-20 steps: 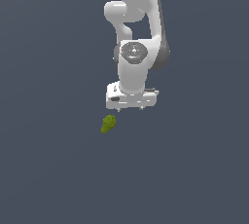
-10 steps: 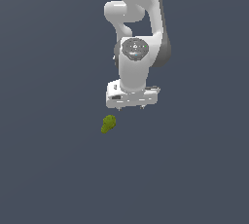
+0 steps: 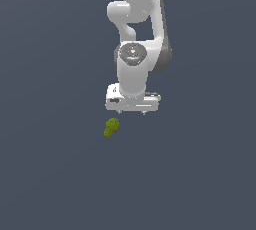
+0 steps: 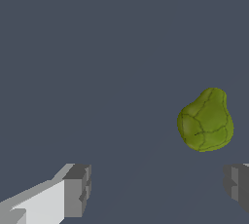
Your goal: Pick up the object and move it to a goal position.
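Observation:
The object (image 3: 111, 127) is a small olive-green lumpy blob lying on the flat dark grey surface, below and slightly to the exterior view's left of the white arm's hand. In the wrist view the object (image 4: 205, 121) looks pear-shaped with cracked facets. My gripper (image 4: 155, 189) is open, its two grey fingertips (image 4: 78, 189) set wide apart with nothing between them. The object lies apart from the fingers, nearer to one of them, not inside the gap. In the exterior view the gripper (image 3: 132, 109) is seen only as the hand's top and side; its fingers hardly show.
The white Franka arm (image 3: 137, 39) rises to the top of the exterior view. Around it there is only the uniform dark grey floor (image 3: 55, 174).
The arm's hand has shifted very slightly; the object has stayed in the same spot on the surface.

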Available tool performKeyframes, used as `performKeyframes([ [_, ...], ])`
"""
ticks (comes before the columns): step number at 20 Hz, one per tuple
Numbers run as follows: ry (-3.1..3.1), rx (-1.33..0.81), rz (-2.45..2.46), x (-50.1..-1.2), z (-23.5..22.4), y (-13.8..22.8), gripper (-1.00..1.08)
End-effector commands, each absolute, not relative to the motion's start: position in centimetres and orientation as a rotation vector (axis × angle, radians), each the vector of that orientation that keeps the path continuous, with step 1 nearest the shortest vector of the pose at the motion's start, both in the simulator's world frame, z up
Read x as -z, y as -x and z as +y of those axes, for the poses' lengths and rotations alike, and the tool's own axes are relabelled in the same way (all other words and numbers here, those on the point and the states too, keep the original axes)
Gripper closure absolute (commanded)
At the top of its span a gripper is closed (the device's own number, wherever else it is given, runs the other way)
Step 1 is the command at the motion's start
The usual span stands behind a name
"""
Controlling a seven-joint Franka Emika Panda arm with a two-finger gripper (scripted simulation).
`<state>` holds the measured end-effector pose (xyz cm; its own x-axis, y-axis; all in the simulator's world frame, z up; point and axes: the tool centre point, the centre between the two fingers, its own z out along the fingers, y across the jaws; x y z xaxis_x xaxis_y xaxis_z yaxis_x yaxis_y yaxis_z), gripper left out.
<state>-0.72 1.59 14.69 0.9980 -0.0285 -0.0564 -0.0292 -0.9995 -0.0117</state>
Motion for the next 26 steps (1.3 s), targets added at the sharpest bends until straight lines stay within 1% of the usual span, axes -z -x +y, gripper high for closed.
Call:
performKeyframes([
  [1,3.125,-0.085,0.137,-14.3,1.0,0.6,-0.92],
  [19,2.946,-0.036,1.07,-10.6,-5.3,0.0,-0.92],
  [26,2.841,-0.014,1.335,-9.7,-7.3,0.0,-0.92],
])
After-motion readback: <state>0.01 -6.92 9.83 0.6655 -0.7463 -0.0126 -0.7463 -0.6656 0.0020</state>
